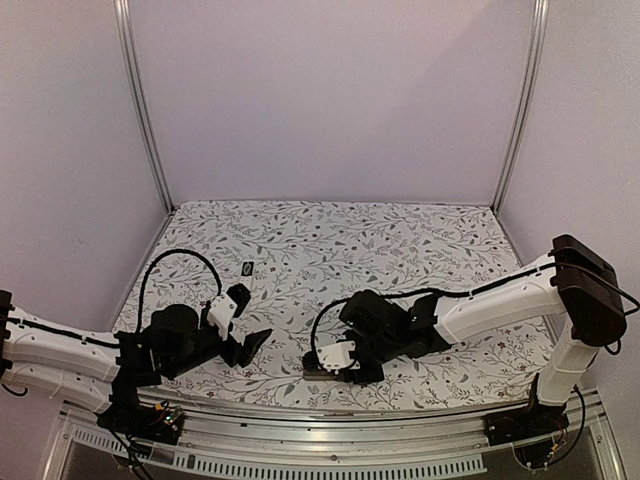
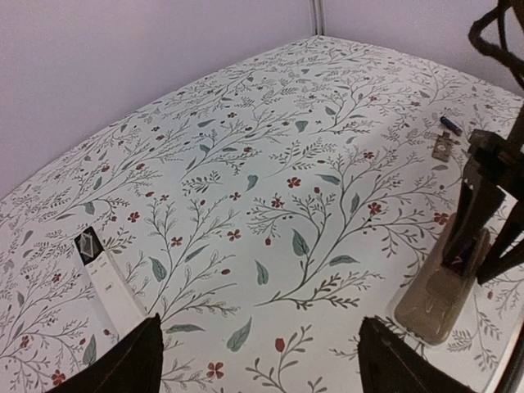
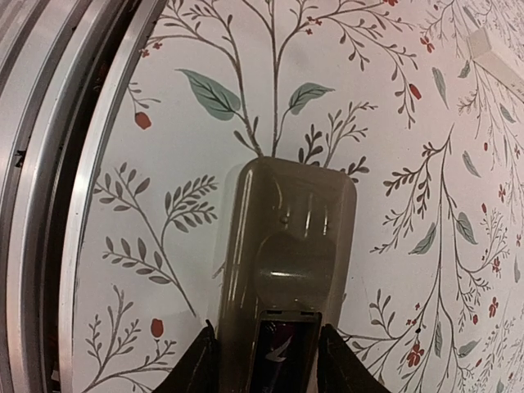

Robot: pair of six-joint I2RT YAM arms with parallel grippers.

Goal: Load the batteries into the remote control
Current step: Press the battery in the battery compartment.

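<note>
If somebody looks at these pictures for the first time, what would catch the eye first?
First the olive-brown remote, lying on the flowered cloth beside the metal rail, with the right gripper straddling its end, one finger at each side; whether it grips I cannot tell. Next the left gripper, open wide above the cloth, and the white remote lying flat close to it.
</note>
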